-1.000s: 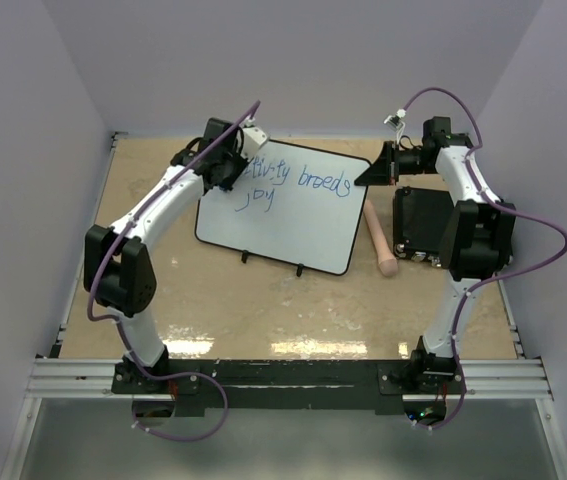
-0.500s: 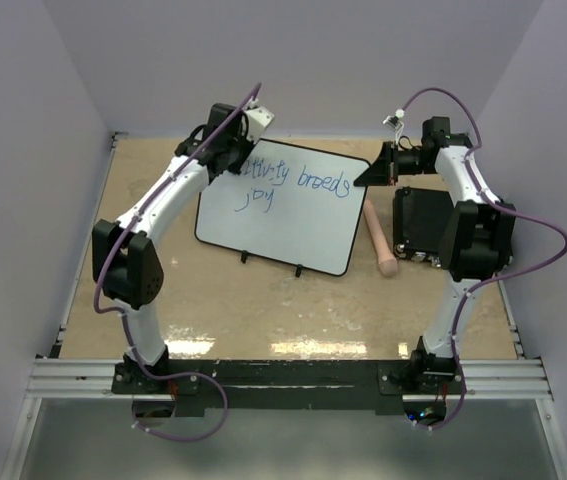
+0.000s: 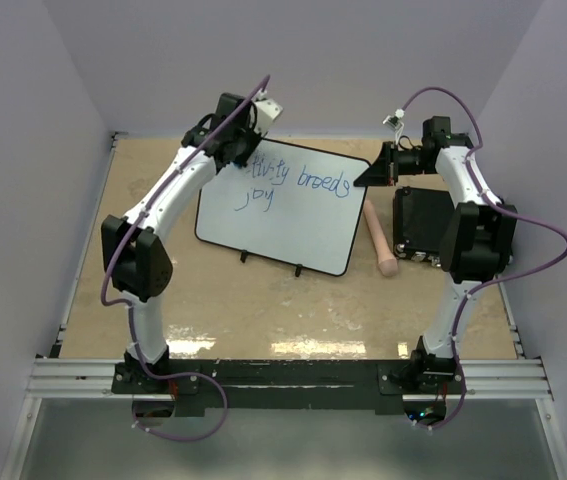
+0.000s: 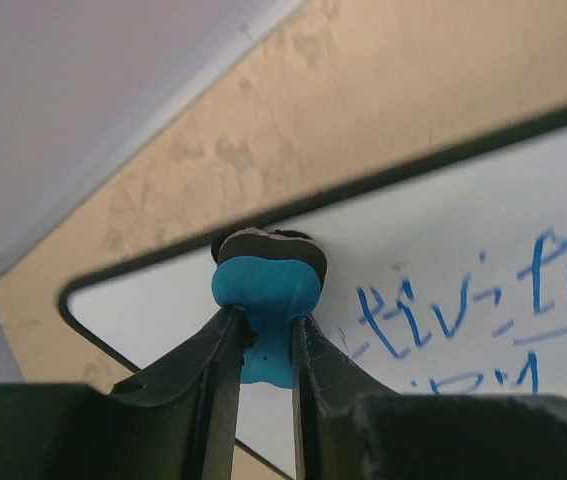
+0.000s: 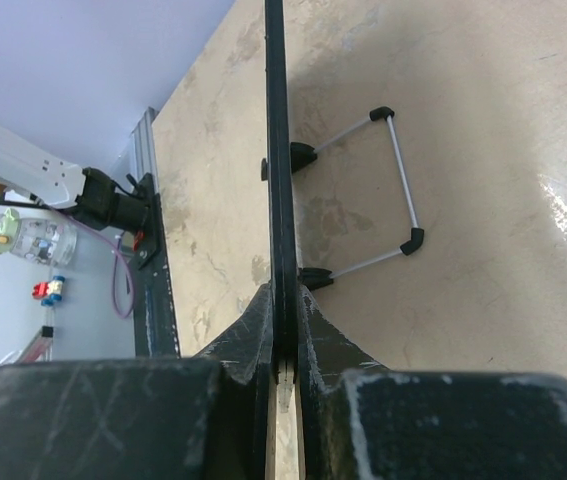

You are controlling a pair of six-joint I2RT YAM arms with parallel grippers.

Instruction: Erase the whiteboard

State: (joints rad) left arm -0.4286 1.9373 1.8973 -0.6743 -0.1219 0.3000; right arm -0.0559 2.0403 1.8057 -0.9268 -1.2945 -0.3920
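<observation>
Left wrist view: the left gripper (image 4: 263, 338) is clamped on a blue eraser (image 4: 266, 285) at the whiteboard (image 4: 413, 230) corner, near blue handwriting (image 4: 483, 300). The right gripper (image 5: 284, 300) pinches the whiteboard's rim.

Whiteboard (image 3: 293, 222): white face, thin black rim, blue handwriting (image 3: 298, 180) across its upper part. Eraser (image 4: 263, 290) at the whiteboard's top left corner: bright blue body, dark grey pad. Table (image 3: 263, 305) beneath the whiteboard: mottled tan. Right of the whiteboard: peach-pink cylinder (image 3: 381, 240), then black box (image 3: 421, 220). Arms (image 3: 168, 195) flanking the whiteboard: white with black joints, purple cables (image 3: 441, 90).
</observation>
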